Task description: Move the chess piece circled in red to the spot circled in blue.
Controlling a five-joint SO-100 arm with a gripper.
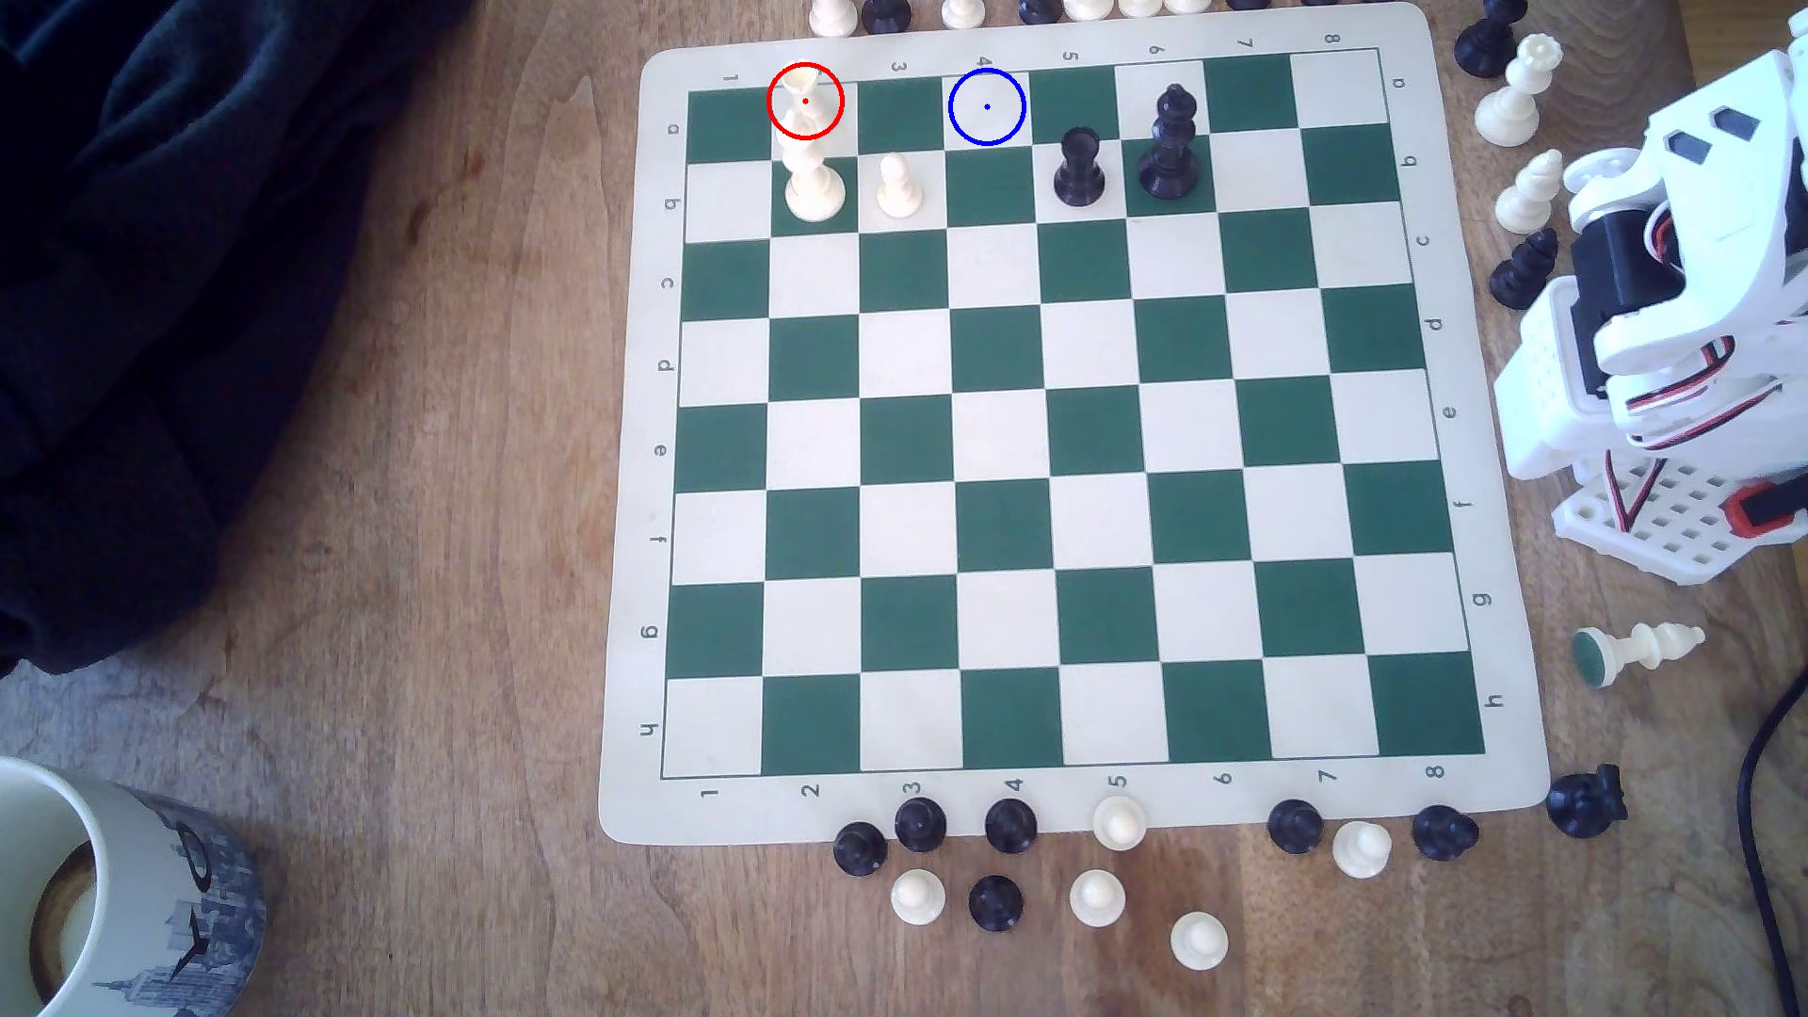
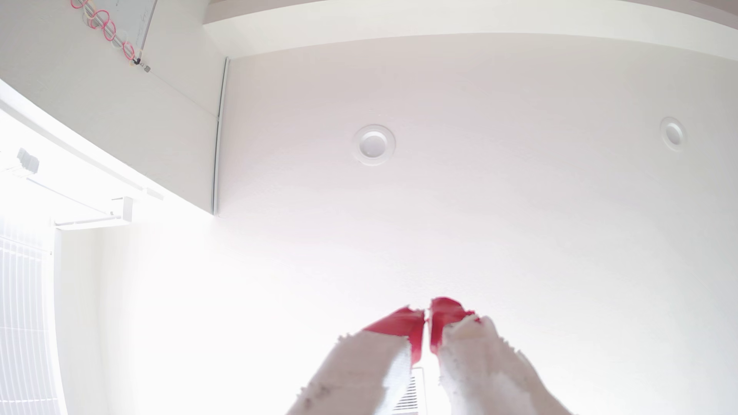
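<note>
Nothing of the move is done yet: the chess piece circled in red [image 1: 805,101] stands on its square in the board's far row, just behind a taller white piece [image 1: 813,181], while the spot circled in blue [image 1: 986,107] two squares toward the exterior view's right lies bare. The arm [image 1: 1663,323] sits folded off the board's edge. In the wrist view the gripper [image 2: 427,315] points at the ceiling, red-tipped jaws nearly pressed together, pinching nothing. A mug [image 1: 108,900] at the table corner appears to hold a dark ring of drink.
</note>
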